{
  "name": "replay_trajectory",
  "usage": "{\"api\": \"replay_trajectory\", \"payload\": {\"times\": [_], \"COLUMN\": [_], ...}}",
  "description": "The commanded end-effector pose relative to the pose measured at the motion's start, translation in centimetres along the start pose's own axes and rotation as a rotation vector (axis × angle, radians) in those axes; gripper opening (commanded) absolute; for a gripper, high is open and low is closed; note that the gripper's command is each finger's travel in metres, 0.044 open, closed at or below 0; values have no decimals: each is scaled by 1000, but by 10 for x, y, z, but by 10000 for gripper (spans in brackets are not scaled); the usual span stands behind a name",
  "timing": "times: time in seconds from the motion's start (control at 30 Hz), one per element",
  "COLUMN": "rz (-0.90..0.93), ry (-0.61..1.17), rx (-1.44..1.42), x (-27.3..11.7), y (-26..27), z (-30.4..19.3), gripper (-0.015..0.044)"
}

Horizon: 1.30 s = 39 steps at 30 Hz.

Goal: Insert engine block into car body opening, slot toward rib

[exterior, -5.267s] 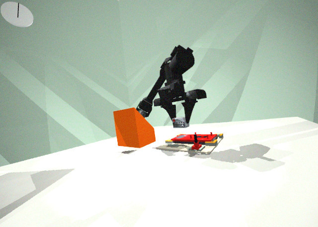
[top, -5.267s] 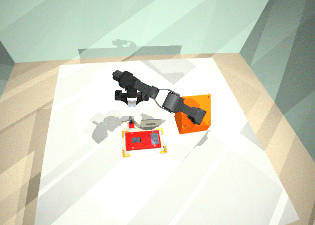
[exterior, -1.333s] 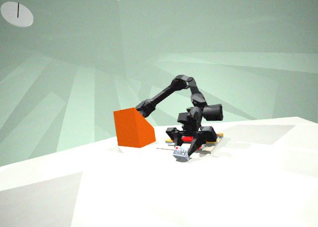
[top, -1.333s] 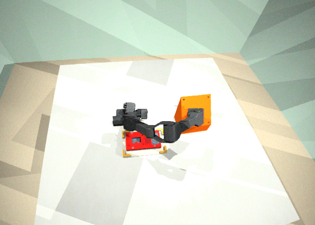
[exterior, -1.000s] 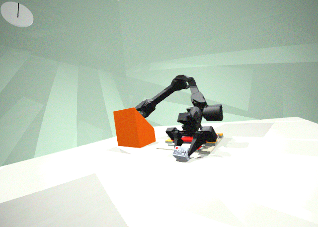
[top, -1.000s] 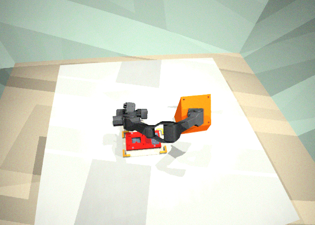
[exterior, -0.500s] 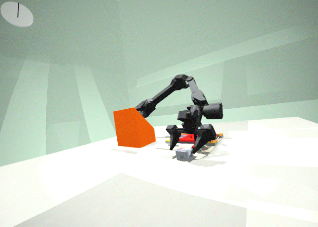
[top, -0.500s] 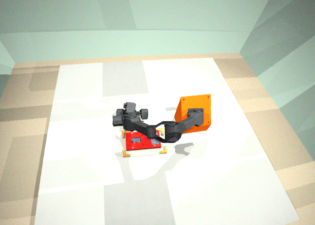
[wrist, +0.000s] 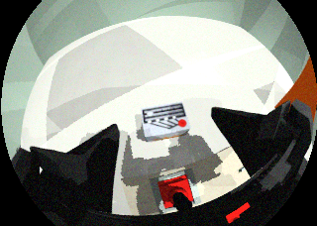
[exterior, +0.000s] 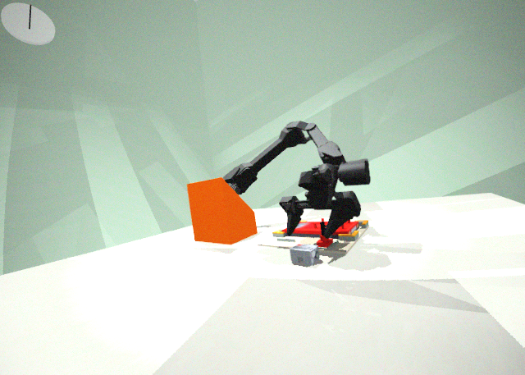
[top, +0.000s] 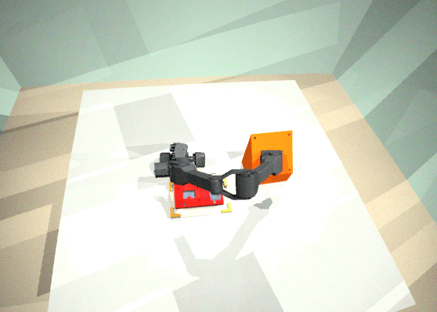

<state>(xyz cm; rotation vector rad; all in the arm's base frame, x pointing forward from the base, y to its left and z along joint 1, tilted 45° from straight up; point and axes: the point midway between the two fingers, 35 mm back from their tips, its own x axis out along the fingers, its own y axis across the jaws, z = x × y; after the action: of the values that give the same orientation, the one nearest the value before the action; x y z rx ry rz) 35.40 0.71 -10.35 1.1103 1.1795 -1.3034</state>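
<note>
The engine block (exterior: 304,255) (wrist: 165,132), a light grey-blue block with dark vent lines and a red dot on top, rests on the table outside the car's plate. The red car body (top: 201,202) (exterior: 345,227) lies flat between yellow and orange corner brackets. Two grey-blue patches show in its top; the top view shows no block standing up from them. My gripper (exterior: 307,236) (wrist: 166,121) is open with nothing between its fingers. Its fingertips are above and behind the engine block in the exterior view. The arm hides the block and part of the car in the top view.
A small red piece (exterior: 324,242) (wrist: 170,185) with a dark upright part stands near one fingertip, between the engine block and the car body. The large orange block (top: 272,143) (exterior: 220,214) under the arm's base stands beside the car. Corner brackets (top: 225,210) (exterior: 348,236) rise around the car.
</note>
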Motion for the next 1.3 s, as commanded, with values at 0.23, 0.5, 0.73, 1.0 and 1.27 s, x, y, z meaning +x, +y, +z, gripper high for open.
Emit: {"api": "replay_trajectory", "payload": {"times": [0.23,0.5,0.73,1.0,1.27], "rz": [-2,-41,-110,-198,-296], "ry": [0,65,163,271,376], "rx": [0,122,317,543,772], "x": [1,3,5,5,2], "y": [0,-2,-4,-5,-5], "z": [0,4,11,19,28], "gripper": [440,440,440,440,440]}}
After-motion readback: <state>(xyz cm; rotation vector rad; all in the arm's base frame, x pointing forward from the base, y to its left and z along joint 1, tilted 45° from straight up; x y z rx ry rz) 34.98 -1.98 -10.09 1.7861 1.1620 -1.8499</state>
